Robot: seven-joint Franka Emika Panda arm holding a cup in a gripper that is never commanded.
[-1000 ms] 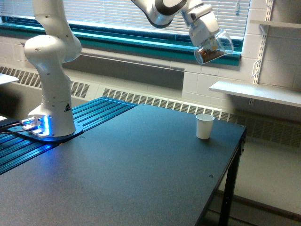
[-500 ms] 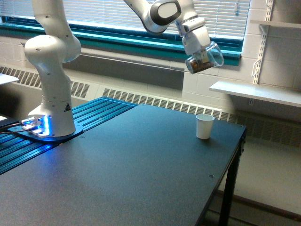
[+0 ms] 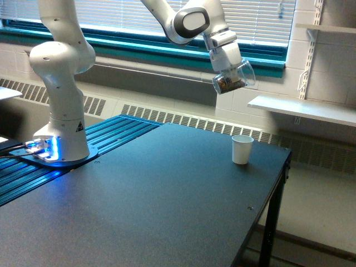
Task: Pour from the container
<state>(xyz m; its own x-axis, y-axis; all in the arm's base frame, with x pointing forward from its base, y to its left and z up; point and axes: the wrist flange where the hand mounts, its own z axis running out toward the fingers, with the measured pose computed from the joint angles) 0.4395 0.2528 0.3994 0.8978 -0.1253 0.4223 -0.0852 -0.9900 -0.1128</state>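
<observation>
Dark table top, matte, fills the foreground, with a black leg at the exterior view's right corner. White paper cup, upright, mouth up, near the table's far right edge. Robot base, white, blue-lit at its foot, well to the exterior view's left of the paper cup. Gripper, closed around the container, high above the paper cup and slightly to its left. Container: clear cup, brown contents visible, tilted; long axis lies nearer horizontal than upright, with one end toward the exterior view's right and slightly up. Behind: radiator grille, teal window sill, blinds, wall shelves
</observation>
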